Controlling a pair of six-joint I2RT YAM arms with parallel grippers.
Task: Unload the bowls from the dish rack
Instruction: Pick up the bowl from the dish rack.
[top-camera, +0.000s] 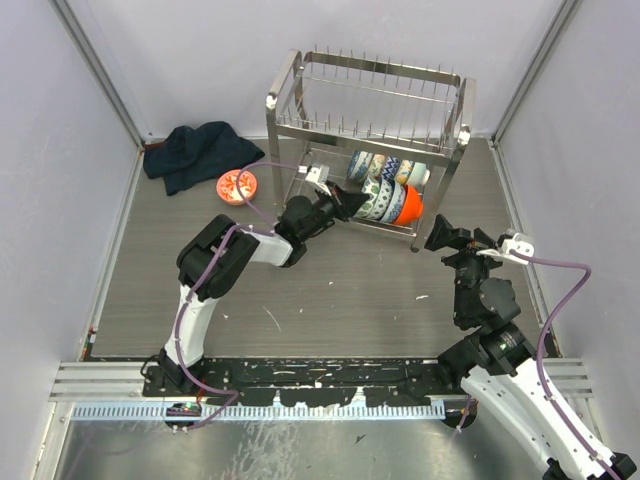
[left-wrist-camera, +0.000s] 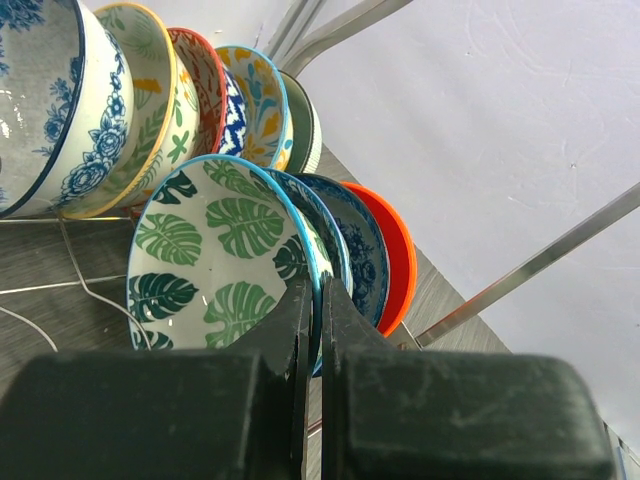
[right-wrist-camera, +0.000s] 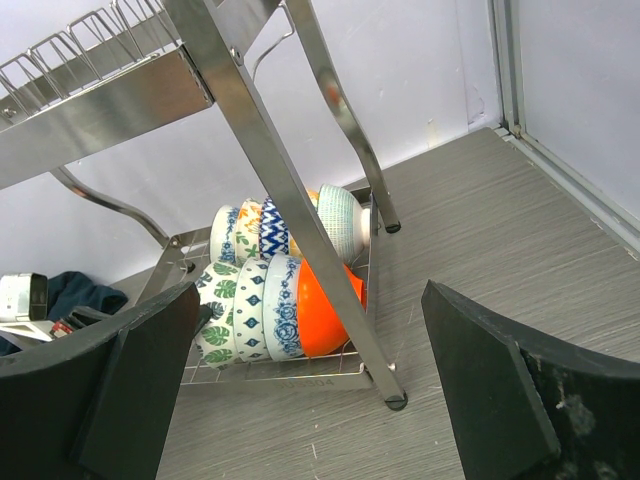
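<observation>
The bowls (top-camera: 385, 185) stand on edge in two rows on the lower tier of the rack (top-camera: 463, 120), which sits at the far side of the desk (top-camera: 330, 290). In the near row a leaf bowl (left-wrist-camera: 210, 250) is at the left end. Behind it to the right we see two blue-patterned bowls, and an orange bowl (top-camera: 410, 206) closes the row at the right end. The far row holds a blue-and-white floral bowl on the left, then yellow-rimmed, red-rimmed and blue-rimmed ones, with a pale green one at its right end. The rack's upper tier, with its upright prongs, carries nothing we can see.

The left gripper (left-wrist-camera: 318, 295) reaches into the lower tier from the left. Its fingers are drawn narrow, pinching the rim of the leaf bowl, one finger on the bowl's inner face and the other behind the rim.

The right gripper (right-wrist-camera: 308, 295) hovers near the rack's near right leg, apart from it and facing the orange bowl. Its fingers are spread wide and hold nothing.

Left of the rack, an orange disc (top-camera: 237, 185) lies on the desk. A dark blue cloth (top-camera: 195, 152) is bunched just beyond it, in the far left corner.
</observation>
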